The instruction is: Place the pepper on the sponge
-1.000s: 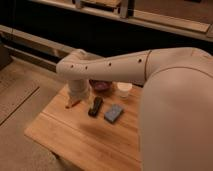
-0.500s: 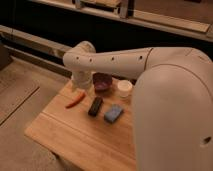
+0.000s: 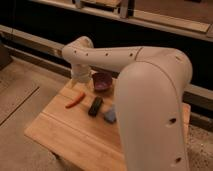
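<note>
High camera looks down past the arm [image 3: 150, 65] at the hand [image 3: 80, 78] over the table [image 3: 75, 141].

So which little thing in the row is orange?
The pepper, leftmost, with the gripper hanging just behind it; the middle block is black, the sponge blue-grey.

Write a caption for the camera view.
Hand hovers beyond the pepper, which lies left of the sponge on the table.

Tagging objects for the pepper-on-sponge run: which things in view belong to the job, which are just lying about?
Job:
- pepper, lying on the table
- sponge, partly hidden by the arm
- gripper, open and empty, hovering just beyond the pepper

Lying about:
- purple bowl
- black rectangular block, between pepper and sponge
</note>
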Motion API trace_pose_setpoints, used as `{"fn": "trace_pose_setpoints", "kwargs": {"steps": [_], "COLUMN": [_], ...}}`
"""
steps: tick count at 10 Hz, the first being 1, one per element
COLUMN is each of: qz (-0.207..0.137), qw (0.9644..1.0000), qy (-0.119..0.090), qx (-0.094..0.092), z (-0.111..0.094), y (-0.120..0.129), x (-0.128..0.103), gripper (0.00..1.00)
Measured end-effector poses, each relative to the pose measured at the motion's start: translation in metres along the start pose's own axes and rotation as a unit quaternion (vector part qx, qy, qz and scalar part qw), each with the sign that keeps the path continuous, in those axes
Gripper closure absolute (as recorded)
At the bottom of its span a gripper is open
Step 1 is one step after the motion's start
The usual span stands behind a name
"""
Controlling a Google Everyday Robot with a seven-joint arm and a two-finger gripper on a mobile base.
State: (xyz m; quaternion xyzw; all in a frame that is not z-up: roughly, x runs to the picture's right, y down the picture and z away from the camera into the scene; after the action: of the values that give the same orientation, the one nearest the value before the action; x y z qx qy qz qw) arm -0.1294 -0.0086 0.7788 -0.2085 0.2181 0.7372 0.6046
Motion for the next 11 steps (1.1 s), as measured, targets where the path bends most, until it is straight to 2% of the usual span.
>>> {"fn": "trace_pose_setpoints", "kwargs": {"steps": [1, 3, 5, 6, 8, 9, 11], "qz": [-0.035, -0.055, -0.051, -0.039, -0.021, -0.021, -0.046], "qw": [0.9993, 0.9985, 0.9986, 0.9988, 0.9988, 0.9988, 0.9983], "qy": [0.0, -0.002, -0.005, -0.002, 0.009, 0.013, 0.015], "qx": [0.009, 0.006, -0.014, -0.028, -0.043, -0.043, -0.031], "z": [-0.001, 0.0, 0.003, 0.01, 0.028, 0.034, 0.041], "y": [0.013, 0.022, 0.019, 0.012, -0.004, -0.007, 0.0], "x": [-0.007, -0.011, -0.012, -0.01, -0.005, -0.004, -0.005], "gripper": [0.35, 0.35, 0.35, 0.35, 0.35, 0.35, 0.35]}}
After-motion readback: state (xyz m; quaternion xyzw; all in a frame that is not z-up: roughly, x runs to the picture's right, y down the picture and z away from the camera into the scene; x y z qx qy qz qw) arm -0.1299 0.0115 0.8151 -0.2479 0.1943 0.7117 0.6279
